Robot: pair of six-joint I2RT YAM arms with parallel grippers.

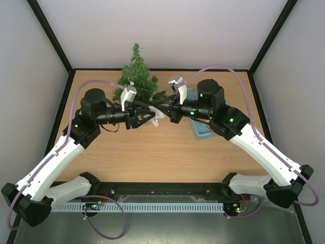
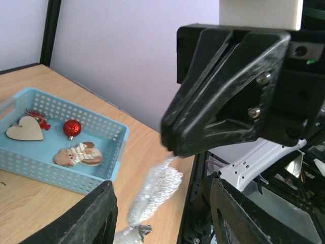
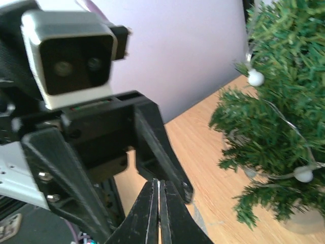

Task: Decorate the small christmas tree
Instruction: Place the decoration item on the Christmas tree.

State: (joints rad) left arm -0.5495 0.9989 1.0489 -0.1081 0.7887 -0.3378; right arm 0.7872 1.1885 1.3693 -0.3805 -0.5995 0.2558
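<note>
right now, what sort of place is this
Probably a lab robot test cell: a wooden table boxed in by plain white walls, left arm and right arm bolted to its near edge, and a small christmas tree and blue basket of ornaments as props.

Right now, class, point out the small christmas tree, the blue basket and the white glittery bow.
small christmas tree (image 1: 137,76): top external view, middle branches.
blue basket (image 2: 45,170): left wrist view, near wall.
white glittery bow: left wrist view, middle of the hanging bow.

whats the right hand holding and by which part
A white glittery bow, pinched at its top end by the shut right hand; the left hand is open around it.
</note>
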